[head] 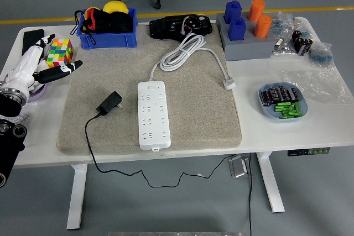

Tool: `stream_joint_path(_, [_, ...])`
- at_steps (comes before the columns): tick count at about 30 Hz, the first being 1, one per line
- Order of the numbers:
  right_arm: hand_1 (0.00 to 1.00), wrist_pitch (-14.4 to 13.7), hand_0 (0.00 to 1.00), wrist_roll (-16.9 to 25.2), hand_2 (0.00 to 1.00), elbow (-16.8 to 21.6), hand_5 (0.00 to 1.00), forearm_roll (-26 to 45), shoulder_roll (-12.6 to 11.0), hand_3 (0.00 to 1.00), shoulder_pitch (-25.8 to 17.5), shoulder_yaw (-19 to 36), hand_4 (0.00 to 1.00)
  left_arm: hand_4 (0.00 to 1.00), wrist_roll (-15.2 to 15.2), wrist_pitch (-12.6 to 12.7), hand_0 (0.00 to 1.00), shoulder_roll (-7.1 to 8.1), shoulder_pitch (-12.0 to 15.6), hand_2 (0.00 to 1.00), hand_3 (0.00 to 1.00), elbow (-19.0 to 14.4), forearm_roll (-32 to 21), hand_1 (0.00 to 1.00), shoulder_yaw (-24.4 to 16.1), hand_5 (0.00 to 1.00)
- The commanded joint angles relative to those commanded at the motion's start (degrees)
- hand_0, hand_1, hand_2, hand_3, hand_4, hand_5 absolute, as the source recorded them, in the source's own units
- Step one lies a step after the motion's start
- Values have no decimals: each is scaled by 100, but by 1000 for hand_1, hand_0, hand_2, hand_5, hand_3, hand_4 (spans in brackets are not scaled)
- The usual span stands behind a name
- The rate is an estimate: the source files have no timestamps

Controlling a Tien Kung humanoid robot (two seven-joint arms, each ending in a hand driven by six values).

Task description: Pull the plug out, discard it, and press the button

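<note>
Plug [110, 103] first: the black adapter lies loose on the grey mat [193, 120], out of every socket and just left of the white power strip [151, 114], with its thin black cord [91, 147] trailing off the near edge of the tabletop [287, 131]. I judge the pulling and discarding done and the button press left. My left hand [41, 70] hovers at the far left beside the colourful cube [61, 52], fingers [69, 68] spread and holding nothing; my right hand is not in view. The plug looks light and rigid, a small hard plastic body that I would pinch across its flat sides rather than by the limp cord, which would only drag and swing. The power strip looks stiff and light enough to slide on the mat under a sideways push, so I would press straight down on the small button [151, 87] at its far end. Its own white cable [185, 51] lies coiled behind it, ending in a white plug [228, 85] on the mat. At the back left, the blue bin [105, 40] holds black, red and yellow items I cannot identify. Further right, a grey block [243, 48] carries blue and orange pieces standing upright. At the right, a shallow blue dish [264, 109] holds dark cylindrical parts and a cluster of small green pieces.
</note>
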Motion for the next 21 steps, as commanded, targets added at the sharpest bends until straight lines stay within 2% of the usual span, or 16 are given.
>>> stream_joint_path(21, [701, -4, 749, -1, 709, -2, 625, -13, 35, 722, -4, 75, 782, 924, 40, -77, 991, 2, 2, 957, 973, -115, -132, 989, 10, 537])
